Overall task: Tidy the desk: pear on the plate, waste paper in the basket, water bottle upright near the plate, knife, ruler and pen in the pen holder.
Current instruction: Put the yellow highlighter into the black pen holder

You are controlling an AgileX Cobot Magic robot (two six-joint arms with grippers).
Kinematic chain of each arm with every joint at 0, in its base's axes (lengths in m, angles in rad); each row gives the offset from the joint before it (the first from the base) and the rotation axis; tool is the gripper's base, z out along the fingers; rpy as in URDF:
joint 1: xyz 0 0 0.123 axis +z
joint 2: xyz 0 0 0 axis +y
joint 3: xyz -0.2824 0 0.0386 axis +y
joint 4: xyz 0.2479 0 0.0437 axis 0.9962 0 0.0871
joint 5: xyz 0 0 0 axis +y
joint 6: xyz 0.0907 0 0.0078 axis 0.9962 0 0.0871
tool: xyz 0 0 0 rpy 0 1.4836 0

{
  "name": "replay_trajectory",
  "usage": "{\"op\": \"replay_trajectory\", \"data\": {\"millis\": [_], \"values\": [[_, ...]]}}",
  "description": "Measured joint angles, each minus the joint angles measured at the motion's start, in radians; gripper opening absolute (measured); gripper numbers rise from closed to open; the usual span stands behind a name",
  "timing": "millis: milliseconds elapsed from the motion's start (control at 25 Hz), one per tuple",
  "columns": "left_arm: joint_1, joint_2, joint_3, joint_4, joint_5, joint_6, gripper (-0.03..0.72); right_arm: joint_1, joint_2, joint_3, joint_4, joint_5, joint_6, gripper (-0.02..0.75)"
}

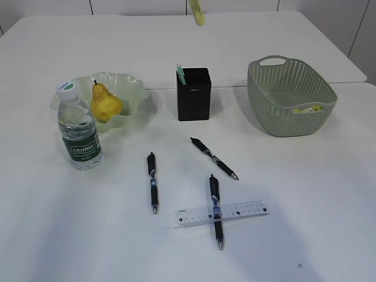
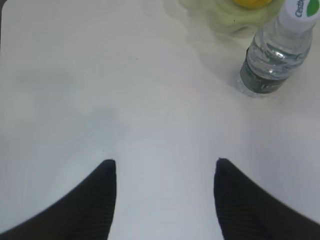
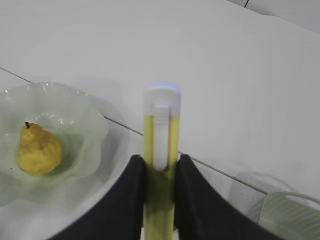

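My right gripper is shut on a yellow knife with a white slider. The knife's tip shows at the top edge of the exterior view, high behind the black pen holder. The pear lies on the wavy green plate, and the water bottle stands upright beside it. Yellow waste paper lies in the basket. Three pens lie on the table, the last one across the clear ruler. My left gripper hangs open over bare table.
A teal item sticks out of the pen holder's left corner. In the left wrist view the bottle and plate lie ahead to the right. The right wrist view looks down on the pear and the basket rim.
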Motion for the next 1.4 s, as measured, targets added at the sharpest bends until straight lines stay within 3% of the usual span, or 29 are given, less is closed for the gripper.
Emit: {"op": "replay_trajectory", "data": {"millis": [360,680,1040,1400], "values": [[0.0,0.0,0.0,0.0,-0.072,0.0,0.435,-0.088,-0.002,0.119,0.07,-0.239,-0.064,0.148],[0.0,0.0,0.0,0.0,-0.096,0.0,0.434,-0.1,-0.014,0.41,0.066,-0.529,-0.085,0.148],[0.0,0.028,0.0,0.0,-0.107,0.0,0.434,-0.147,-0.141,0.873,0.096,-1.162,-0.059,0.147],[0.0,0.08,0.0,-0.006,-0.105,0.0,0.43,-0.153,-0.091,0.919,0.144,-1.311,-0.045,0.146]]}}
